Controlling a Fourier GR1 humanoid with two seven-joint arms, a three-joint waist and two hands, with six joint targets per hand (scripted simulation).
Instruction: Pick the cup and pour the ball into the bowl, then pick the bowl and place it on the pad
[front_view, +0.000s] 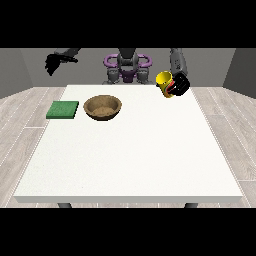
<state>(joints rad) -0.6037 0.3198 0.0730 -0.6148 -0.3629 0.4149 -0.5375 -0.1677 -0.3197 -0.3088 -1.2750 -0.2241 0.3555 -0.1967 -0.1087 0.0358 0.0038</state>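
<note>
A yellow cup (164, 80) with a red lower part hangs tilted above the table's far right corner, its mouth turned towards the view's left. The hand at the view's right (180, 85) is shut on it. No ball shows. A brown wooden bowl (102, 107) stands upright on the table left of centre, and I see nothing in it. To the bowl's left a flat green pad (63, 109) lies at the table's left edge. The hand at the view's left (54, 62) hovers high beyond the table's far left corner, its fingers pointing downwards and holding nothing.
The large white table (135, 160) spreads towards the camera. The robot's torso (127, 67) stands behind the far edge. Grey plank floor surrounds the table.
</note>
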